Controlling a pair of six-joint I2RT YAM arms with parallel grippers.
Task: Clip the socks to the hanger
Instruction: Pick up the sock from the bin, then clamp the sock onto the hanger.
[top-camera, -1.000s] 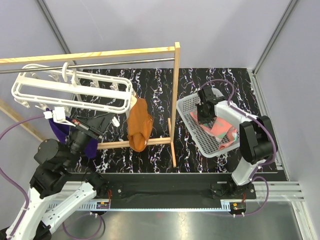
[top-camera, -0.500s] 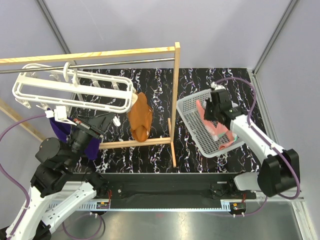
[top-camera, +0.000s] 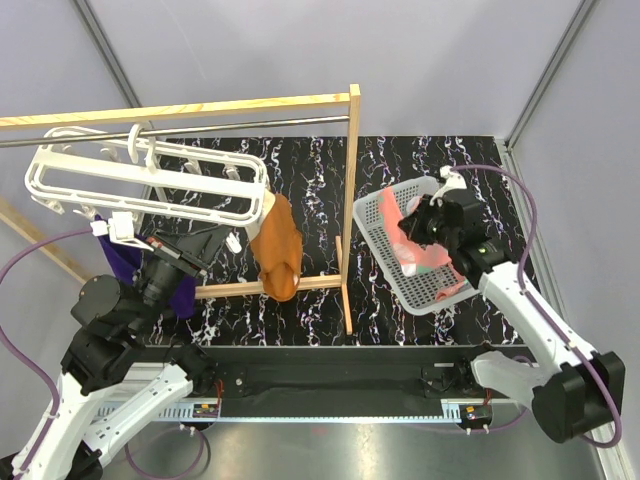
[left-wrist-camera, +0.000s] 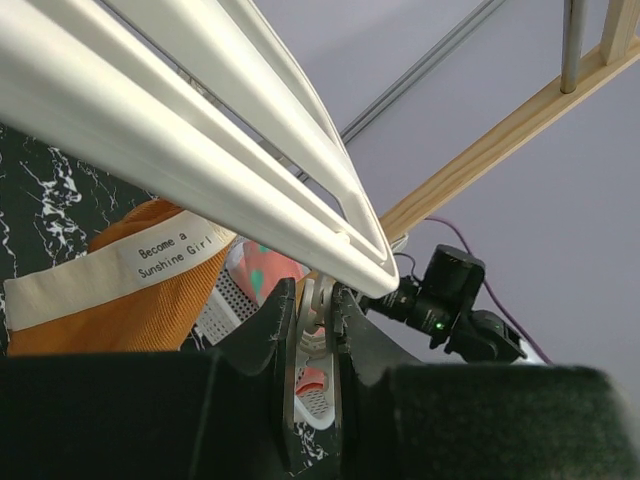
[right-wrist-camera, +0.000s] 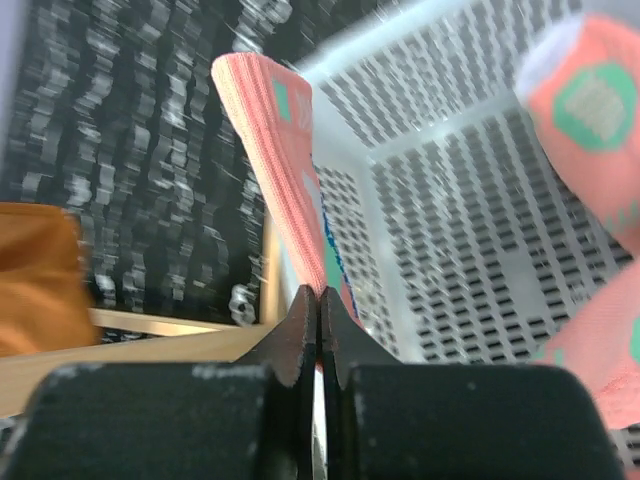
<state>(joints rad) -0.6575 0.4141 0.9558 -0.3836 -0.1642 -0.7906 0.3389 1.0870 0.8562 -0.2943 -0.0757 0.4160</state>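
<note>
The white hanger (top-camera: 140, 185) hangs from the metal rod at the left; its bars (left-wrist-camera: 200, 170) fill the left wrist view. My left gripper (top-camera: 222, 243) is shut on a white clip (left-wrist-camera: 318, 345) dangling from the hanger's corner. My right gripper (top-camera: 411, 226) is shut on a coral-pink sock (right-wrist-camera: 290, 195) with teal patches and holds it lifted above the white mesh basket (top-camera: 378, 212). The sock (top-camera: 397, 215) hangs from the jaws. A second coral sock (top-camera: 440, 262) lies in the basket, also in the right wrist view (right-wrist-camera: 590, 100).
A wooden rack (top-camera: 352, 200) with a metal rod (top-camera: 200, 127) stands between the arms. An orange-brown sock (top-camera: 277, 250) hangs from the hanger's right end. A purple sock (top-camera: 120, 262) hangs at the left. The table is black marbled.
My right gripper has risen out of the basket with one coral sock in it and moved toward the basket's far side. The left arm has stayed at the clip.
</note>
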